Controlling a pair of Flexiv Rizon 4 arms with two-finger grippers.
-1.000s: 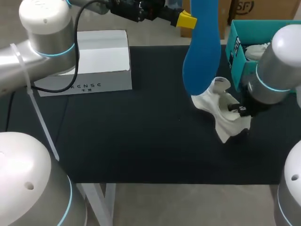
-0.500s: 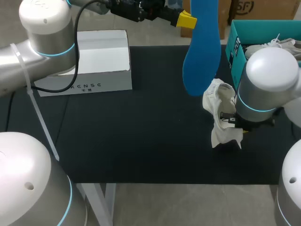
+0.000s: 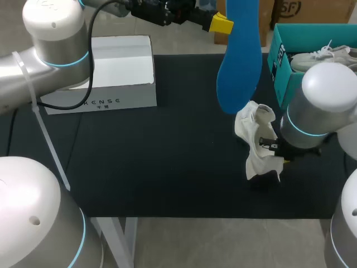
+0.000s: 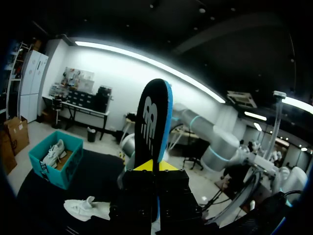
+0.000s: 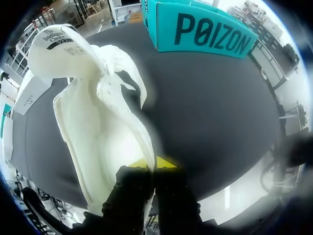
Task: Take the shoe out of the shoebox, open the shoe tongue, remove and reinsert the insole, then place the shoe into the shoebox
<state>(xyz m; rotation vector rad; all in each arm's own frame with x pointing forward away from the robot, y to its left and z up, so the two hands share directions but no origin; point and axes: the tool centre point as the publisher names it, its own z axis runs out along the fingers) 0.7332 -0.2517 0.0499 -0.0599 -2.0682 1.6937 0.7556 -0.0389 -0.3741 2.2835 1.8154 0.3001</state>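
Presently, the right gripper point(image 5: 155, 164) has its two yellow tips drawn close together, pinching a thin edge of the white shoe point(image 5: 98, 112). The shoe is soft, pale fabric, slack and crumpled. Its upper is folded open, and its padded tongue stands up and away from the fingers with a printed label at its far end. In the head view the shoe point(image 3: 257, 139) hangs from this gripper point(image 3: 277, 148) just above the table point(image 3: 167, 156), which is matte, black and flat. The right arm comes in from the right edge and bends steeply down over the shoe.

Beyond the shoe, ahead of the right gripper, stands the shoebox point(image 5: 205, 29), rigid teal card with dark lettering on its wall. A second white laced shoe point(image 3: 321, 56) lies inside it.

The left gripper point(image 4: 152, 166) is closed on a side edge of the insole point(image 4: 153, 122), which is gripped between its yellow tips. The insole is a long, rounded, smooth blade, black on one face with a blue edge, standing crosswise to the fingers. The left arm reaches across the far side of the table, holding the insole point(image 3: 240, 61) aloft, with its lower end near the shoe.

Well to the side, under the left arm, rests a white box point(image 3: 120, 70), flat-topped and rectangular.
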